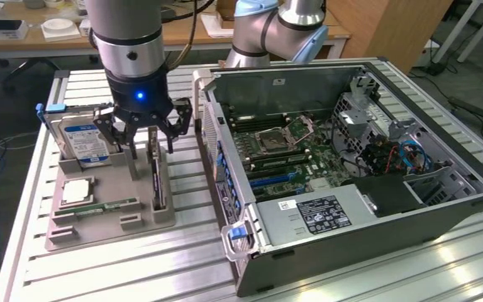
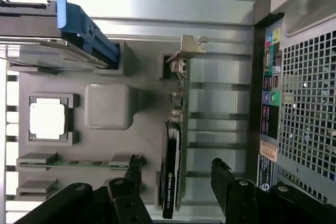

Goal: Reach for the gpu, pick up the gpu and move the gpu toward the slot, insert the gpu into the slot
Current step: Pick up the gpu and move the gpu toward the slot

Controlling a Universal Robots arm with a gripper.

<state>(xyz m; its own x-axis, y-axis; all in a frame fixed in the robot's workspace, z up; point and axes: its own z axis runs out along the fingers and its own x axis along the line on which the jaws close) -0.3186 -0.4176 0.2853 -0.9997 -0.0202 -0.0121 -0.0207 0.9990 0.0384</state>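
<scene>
The gpu (image 1: 156, 177) stands on its edge in a grey holder (image 1: 111, 225) at the exterior view's left. In the wrist view the gpu (image 2: 173, 150) shows edge on, with a black fan shroud and a silver bracket (image 2: 187, 47) at its far end. My gripper (image 1: 145, 137) hangs just above the card, open, with one finger on each side of it and not touching. In the wrist view my gripper (image 2: 178, 174) straddles the card's near end. The slot (image 1: 273, 180) is a long blue strip on the green motherboard inside the open computer case (image 1: 376, 214).
The holder also carries a blue-labelled hard drive (image 1: 82, 141), a square CPU (image 1: 75, 189) and a thin memory stick (image 1: 99, 206). The case's rear wall (image 2: 304, 103) stands close beside the holder. Another robot arm (image 1: 275, 28) stands behind the case.
</scene>
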